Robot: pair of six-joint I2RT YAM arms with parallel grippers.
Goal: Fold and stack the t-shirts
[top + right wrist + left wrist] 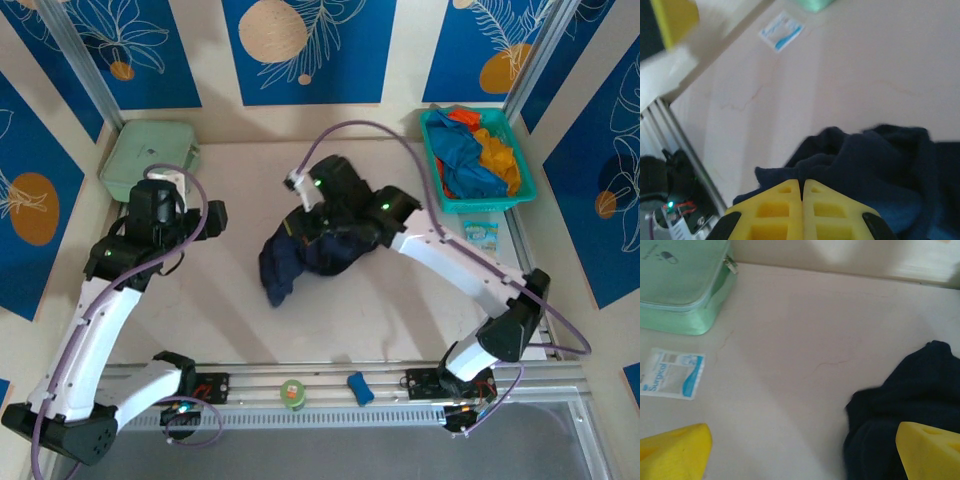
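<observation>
navy t-shirt [288,266] part hidden under r end effector [801,183] | l fingers [674,451] cropped

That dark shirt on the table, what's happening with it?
The right arm has its jaws closed at the crumpled navy t-shirt mid-table; whether they pinch cloth is unclear. The left arm hovers beside it, jaws wide open and empty. Nothing looks folded yet, and a blue shirt and an orange shirt wait in the teal basket at the far right.
</observation>
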